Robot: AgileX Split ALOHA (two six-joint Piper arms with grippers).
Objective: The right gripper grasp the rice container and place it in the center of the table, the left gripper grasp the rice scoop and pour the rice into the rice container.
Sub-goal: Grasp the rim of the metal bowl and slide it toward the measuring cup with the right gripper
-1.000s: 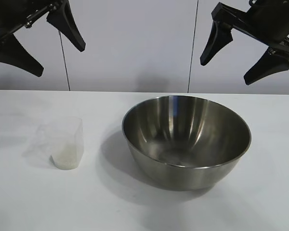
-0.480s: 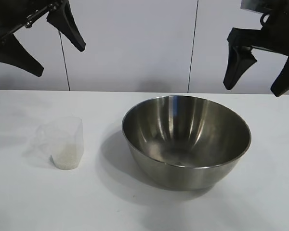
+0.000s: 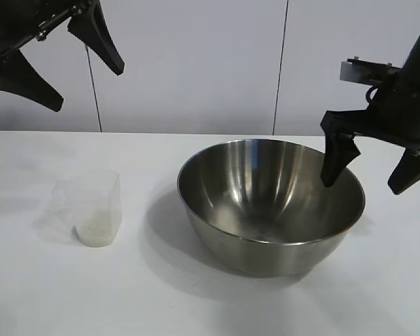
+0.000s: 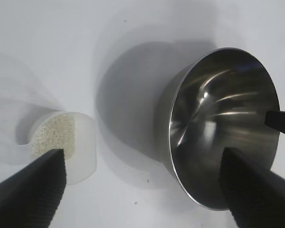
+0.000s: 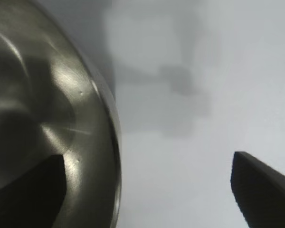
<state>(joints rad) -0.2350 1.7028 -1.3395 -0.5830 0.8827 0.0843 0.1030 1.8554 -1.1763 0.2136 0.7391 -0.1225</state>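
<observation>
Left wrist view shows rice [image 4: 52, 135] inside the rice scoop [image 4: 61, 145]; right gripper [image 3: 369, 171] straddles the rice container [image 3: 271, 203] rim, fingers apart.

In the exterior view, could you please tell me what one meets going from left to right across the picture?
left gripper, raised at the upper left → rice scoop holding rice on the table → rice container → right gripper, open, straddling the container's right rim.
</observation>
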